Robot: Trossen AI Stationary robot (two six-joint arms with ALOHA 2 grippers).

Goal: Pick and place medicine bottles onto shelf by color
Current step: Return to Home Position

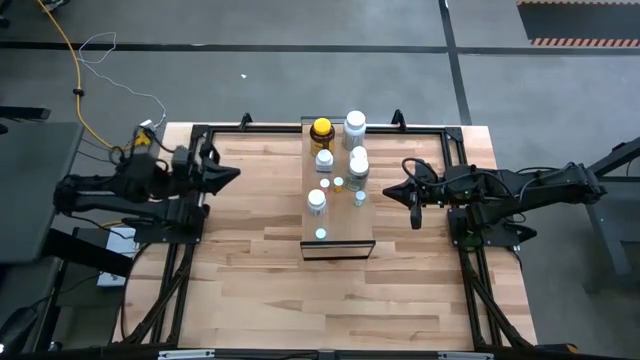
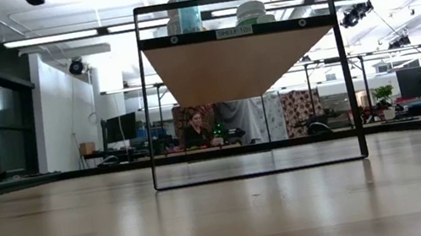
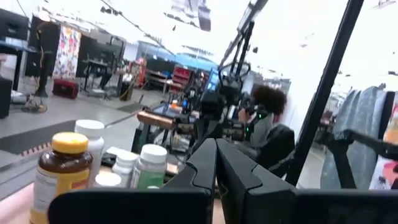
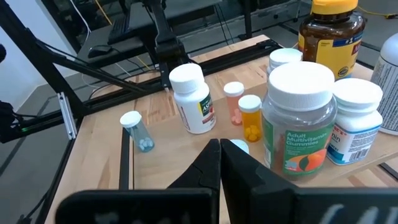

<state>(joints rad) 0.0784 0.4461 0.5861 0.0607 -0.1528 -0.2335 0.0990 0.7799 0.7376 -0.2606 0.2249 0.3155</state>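
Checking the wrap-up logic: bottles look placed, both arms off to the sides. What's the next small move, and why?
Likely retract the left claw a little further from the narrow light-wood shelf. The small round pill bottles all stand on it, none on the striped butcher-block tabletop; both claws are shut and empty, the left claw well clear.

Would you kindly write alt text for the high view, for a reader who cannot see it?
A narrow wooden shelf in the middle of a butcher-block table carries small medicine bottles, mostly white, with an amber bottle at the end nearest the picture's top. The left gripper and right gripper sit shut either side of it, holding nothing.
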